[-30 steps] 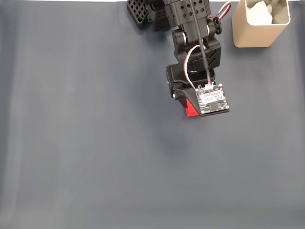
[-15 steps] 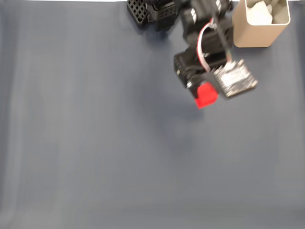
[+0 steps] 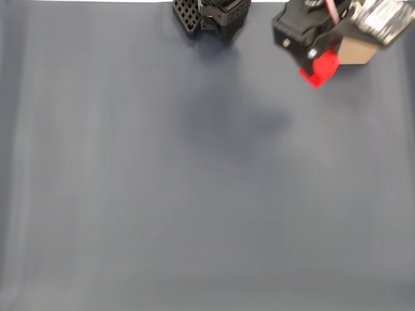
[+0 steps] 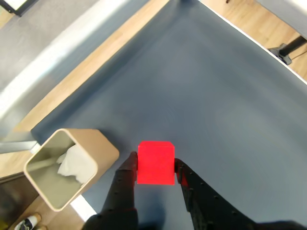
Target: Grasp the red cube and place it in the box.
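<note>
In the wrist view, the gripper (image 4: 156,165) comes up from the bottom edge of the frame. Its two black fingers (image 4: 125,175) press on the left and right sides of the red cube (image 4: 155,162), so the gripper is clamped on it. The cube is up in the air, above the dark blue mat (image 4: 211,96). The box (image 4: 98,148) stands at the lower left of this frame, just left of the cube. It is open at the top, and something white and crumpled (image 4: 73,162) lies inside it.

In the fixed view, the gripper (image 3: 318,61) is at the upper right of the frame, a bit blurred. The red cube (image 3: 320,68) sticks out below its black parts. The box (image 3: 360,50) is mostly hidden behind the arm there, and a small beige part shows just right of the cube. The dark blue mat (image 3: 194,207) covers the table. The arm's black base (image 3: 211,14) sits at the top middle of the frame.
</note>
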You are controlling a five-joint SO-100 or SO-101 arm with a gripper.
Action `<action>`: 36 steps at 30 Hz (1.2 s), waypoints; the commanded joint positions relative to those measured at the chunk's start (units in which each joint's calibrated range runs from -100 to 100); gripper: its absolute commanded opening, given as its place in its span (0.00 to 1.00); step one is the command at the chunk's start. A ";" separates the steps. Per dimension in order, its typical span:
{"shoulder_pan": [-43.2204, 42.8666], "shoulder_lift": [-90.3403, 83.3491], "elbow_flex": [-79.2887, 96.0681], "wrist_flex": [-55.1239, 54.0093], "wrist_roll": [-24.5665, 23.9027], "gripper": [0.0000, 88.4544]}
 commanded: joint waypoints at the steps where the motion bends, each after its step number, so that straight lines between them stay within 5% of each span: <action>1: -6.21 -1.86 -6.27 4.53 -1.12 0.01; 36: -24.96 4.63 -13.10 4.21 4.30 0.01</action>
